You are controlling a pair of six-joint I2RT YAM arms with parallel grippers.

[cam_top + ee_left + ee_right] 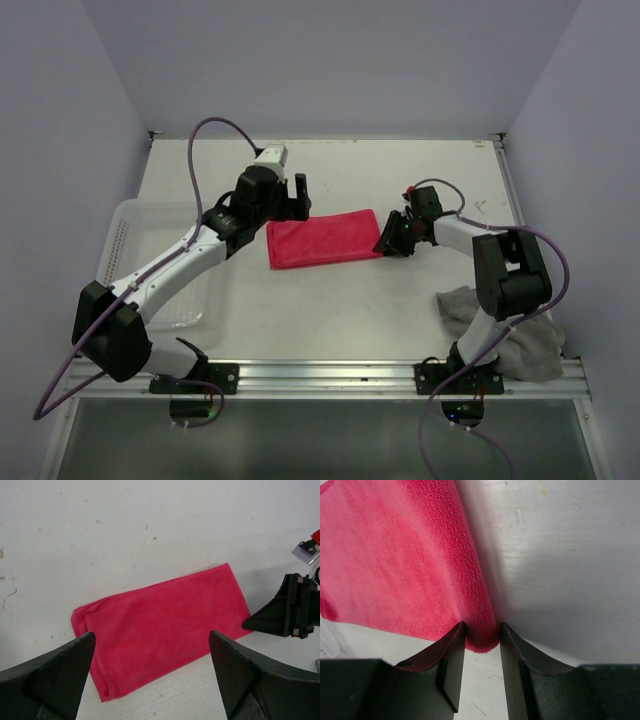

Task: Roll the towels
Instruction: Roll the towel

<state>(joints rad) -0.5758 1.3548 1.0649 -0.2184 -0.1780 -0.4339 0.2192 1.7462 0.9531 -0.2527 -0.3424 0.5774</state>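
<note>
Nearest the viewer, a metal rail (320, 372) runs along the 6 o'clock edge of the white surface (330, 310) and carries both arm bases. At about 4 o'clock, the grey towel (530, 350) lies in a crumpled heap beside the right arm's base, and that arm partly hides it. The pink-red towel (322, 238) lies flat and folded into a long strip near the middle of the surface. Its long axis runs roughly from 9 o'clock to 3 o'clock, and the 3 o'clock end sits slightly farther from the rail. The right gripper (395, 238) is at that 3 o'clock end. In the right wrist view, the right gripper (482, 627) has its jaws drawn narrow onto the thick folded edge of the pink-red towel (395, 565), and the cloth touches both inner faces. The left gripper (293, 200) hangs above the towel's 9 o'clock end, at its far corner. In the left wrist view, the left gripper (152, 634) has its jaws spread wide with nothing between them. The pink-red towel (165, 625) lies below on the surface, apart from the fingers. The same view shows the right gripper (285, 615) meeting the cloth's end at 3 o'clock. A white perforated basket (130, 235) stands at 9 o'clock on the surface, and the left arm reaches across it.
</note>
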